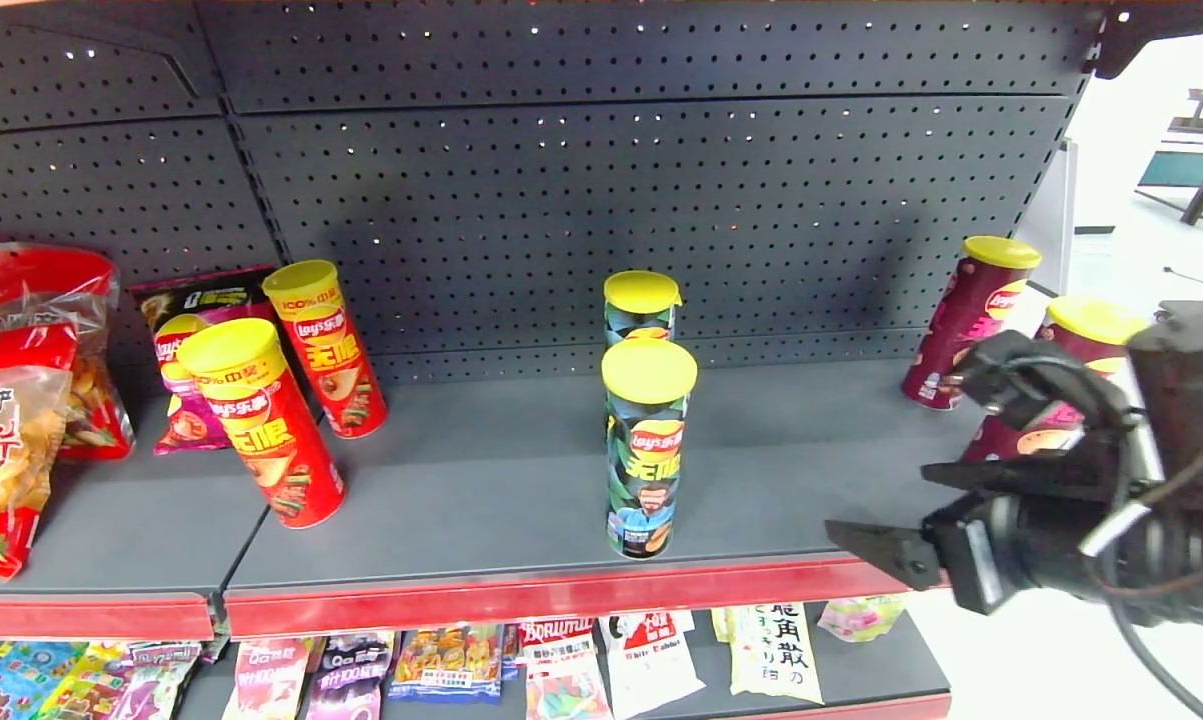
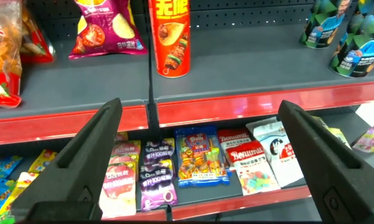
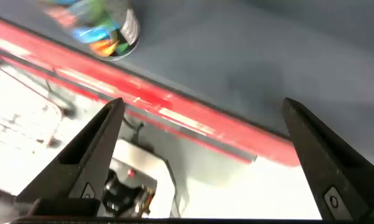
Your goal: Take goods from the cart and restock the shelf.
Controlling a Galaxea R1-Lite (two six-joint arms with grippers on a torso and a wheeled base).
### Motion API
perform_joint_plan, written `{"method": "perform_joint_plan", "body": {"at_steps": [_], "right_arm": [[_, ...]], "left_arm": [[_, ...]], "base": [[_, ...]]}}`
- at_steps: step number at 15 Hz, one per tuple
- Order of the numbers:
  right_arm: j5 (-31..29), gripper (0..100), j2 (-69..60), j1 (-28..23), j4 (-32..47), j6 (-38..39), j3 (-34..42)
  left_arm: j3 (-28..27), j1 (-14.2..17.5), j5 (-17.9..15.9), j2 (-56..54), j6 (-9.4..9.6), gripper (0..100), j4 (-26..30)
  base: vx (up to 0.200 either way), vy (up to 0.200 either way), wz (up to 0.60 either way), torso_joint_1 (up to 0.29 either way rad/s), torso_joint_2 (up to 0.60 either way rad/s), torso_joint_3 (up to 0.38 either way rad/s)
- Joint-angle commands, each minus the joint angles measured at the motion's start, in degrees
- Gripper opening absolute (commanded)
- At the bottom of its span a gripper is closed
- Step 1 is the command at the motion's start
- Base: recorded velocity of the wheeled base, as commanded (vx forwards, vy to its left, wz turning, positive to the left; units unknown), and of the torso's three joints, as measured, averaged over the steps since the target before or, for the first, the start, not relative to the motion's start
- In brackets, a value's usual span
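Observation:
Yellow-lidded chip cans stand on the grey shelf (image 1: 481,500). Two dark teal cans (image 1: 649,450) are lined up one behind the other in the middle, two red cans (image 1: 261,430) lean at the left, and two maroon cans (image 1: 971,320) stand at the right end. My right gripper (image 1: 878,500) is open and empty just off the shelf's red front edge (image 3: 193,121), right of the front teal can (image 3: 106,31). My left gripper (image 2: 199,106) is open and empty, held before the shelf front below a red can (image 2: 169,37).
Snack bags (image 1: 21,400) crowd the shelf's left end, and a purple chip bag (image 1: 196,350) stands behind the red cans. Small candy packets (image 2: 199,162) line the lower shelf. A perforated back panel (image 1: 611,200) closes the rear. Open floor (image 1: 1151,240) lies past the right end.

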Motion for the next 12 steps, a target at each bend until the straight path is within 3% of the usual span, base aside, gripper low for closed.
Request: {"method": "perform_joint_plan", "body": {"at_steps": [1,3,5,8,10,12], "right_arm": [[0.1,100,-22.0,-0.3,0.2,-2.6,8.9],[0.1,100,-31.3,-4.2,0.1,-3.6,13.7],[1.5,100,-40.6,-12.6,-0.9,-2.7,23.2],[6.1,100,-51.9,-24.6,-11.5,-3.4,40.5],[11.5,100,-59.8,-32.5,-6.8,-3.8,41.9],[14.6,100,-65.5,-36.4,-4.1,-3.4,41.7]], "left_arm": [[0.0,0.0,0.0,0.0,0.02,100,0.0],[-0.1,0.0,0.0,0.0,0.02,100,0.0],[0.0,0.0,0.0,0.0,0.02,100,0.0],[0.0,0.0,0.0,0.0,-0.07,100,0.0],[0.0,0.0,0.0,0.0,0.02,100,0.0],[-0.1,0.0,0.0,0.0,0.02,100,0.0]], "base": [[0.0,0.0,0.0,0.0,0.0,0.0],[0.0,0.0,0.0,0.0,0.0,0.0],[0.0,0.0,0.0,0.0,0.0,0.0],[0.0,0.0,0.0,0.0,0.0,0.0],[0.0,0.0,0.0,0.0,0.0,0.0],[0.0,0.0,0.0,0.0,0.0,0.0]]}}
